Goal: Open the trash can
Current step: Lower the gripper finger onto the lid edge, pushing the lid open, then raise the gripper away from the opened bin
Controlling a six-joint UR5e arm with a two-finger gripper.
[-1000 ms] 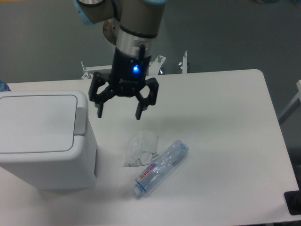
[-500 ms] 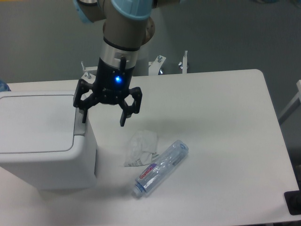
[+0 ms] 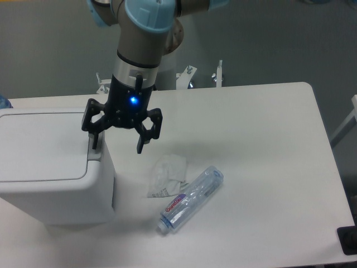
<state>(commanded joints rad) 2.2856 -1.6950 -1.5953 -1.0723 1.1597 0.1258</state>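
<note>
Black gripper (image 3: 117, 148) spread, over trash can (image 3: 53, 167) tab

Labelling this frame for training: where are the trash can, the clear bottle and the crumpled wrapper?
trash can (image 3: 44, 146), fixed camera, middle of its flat lid
clear bottle (image 3: 191, 199), fixed camera, mid-body beside the label
crumpled wrapper (image 3: 167, 174), fixed camera, its centre

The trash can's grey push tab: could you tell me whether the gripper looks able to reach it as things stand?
Probably yes: the open gripper hangs right at the tab on the trash can, with nothing between them.
</note>
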